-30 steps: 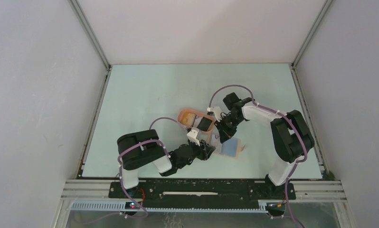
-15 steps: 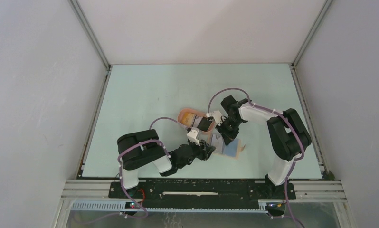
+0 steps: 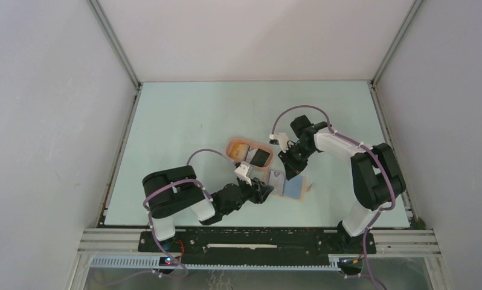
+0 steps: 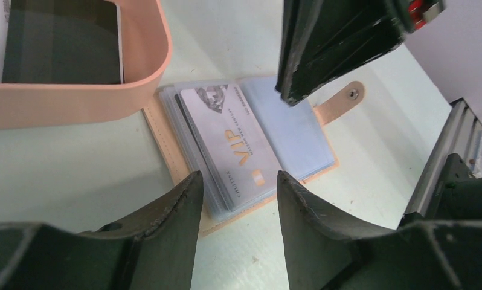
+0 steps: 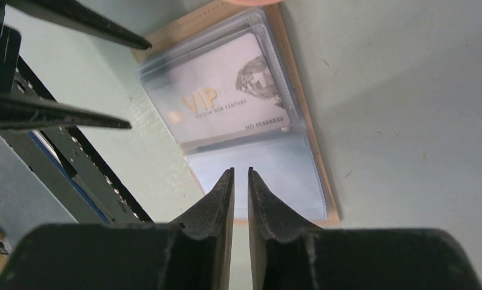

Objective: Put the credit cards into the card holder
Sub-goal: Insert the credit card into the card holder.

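left wrist view showed the card holder [image 4: 293, 136] lying open on the worktop [image 4: 57, 175], just beside the peach tray [image 4: 148, 66], with a grey vip card [image 4: 229, 139] apparently tucked into a clear sleeve. a black card [image 4: 60, 42] lay in the tray, so i judged the job only partly done; other cards i could not make out. the left gripper [image 4: 238, 181] hovered over the card holder's near edge, fingers well apart and empty. the right gripper [image 5: 240, 172] hung above the blank sleeve, fingers parted by a thin slit, grasping nothing.
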`<control>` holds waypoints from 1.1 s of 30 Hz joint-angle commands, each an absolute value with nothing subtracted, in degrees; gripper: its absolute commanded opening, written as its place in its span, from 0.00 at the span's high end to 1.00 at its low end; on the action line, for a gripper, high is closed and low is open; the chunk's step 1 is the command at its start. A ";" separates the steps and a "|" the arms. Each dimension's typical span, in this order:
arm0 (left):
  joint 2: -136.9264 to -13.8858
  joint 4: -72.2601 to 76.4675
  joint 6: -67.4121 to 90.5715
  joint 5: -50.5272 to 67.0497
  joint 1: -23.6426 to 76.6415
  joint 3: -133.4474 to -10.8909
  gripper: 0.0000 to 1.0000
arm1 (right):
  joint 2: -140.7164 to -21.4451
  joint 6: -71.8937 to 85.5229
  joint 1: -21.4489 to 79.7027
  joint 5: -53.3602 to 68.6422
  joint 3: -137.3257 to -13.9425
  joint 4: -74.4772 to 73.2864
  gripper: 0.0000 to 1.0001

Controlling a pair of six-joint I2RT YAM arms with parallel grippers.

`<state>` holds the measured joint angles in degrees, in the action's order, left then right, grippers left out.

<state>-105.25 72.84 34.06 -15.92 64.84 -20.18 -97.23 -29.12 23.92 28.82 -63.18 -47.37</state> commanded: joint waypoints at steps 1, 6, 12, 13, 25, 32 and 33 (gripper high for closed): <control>-102.67 74.82 33.38 -16.44 64.69 -19.04 0.46 | -99.29 -24.80 24.78 29.45 -64.45 -44.10 0.80; -103.04 71.84 34.80 -17.83 64.64 -19.80 0.48 | -102.12 -22.69 24.71 27.82 -64.56 -43.21 0.86; -103.61 66.28 36.78 -18.31 64.69 -21.94 0.48 | -104.59 -20.61 25.05 28.28 -65.05 -42.48 0.89; -103.84 65.57 37.07 -18.09 64.73 -22.28 0.48 | -104.71 -20.38 25.05 28.91 -65.16 -42.42 0.90; -105.71 61.96 37.38 -13.75 64.78 -25.95 0.48 | -104.55 -18.73 24.56 35.41 -66.53 -42.55 0.87; -97.64 58.59 37.24 -15.81 64.91 -22.32 0.46 | -93.42 -26.27 20.48 33.21 -66.39 -46.68 0.82; -95.94 57.41 36.82 -15.75 64.95 -21.87 0.46 | -90.59 -26.63 19.69 33.55 -65.81 -46.52 0.80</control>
<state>-102.85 61.34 37.06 -15.66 64.86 -23.55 -101.82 -22.31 22.65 32.60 -64.99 -45.10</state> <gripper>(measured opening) 0.536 0.166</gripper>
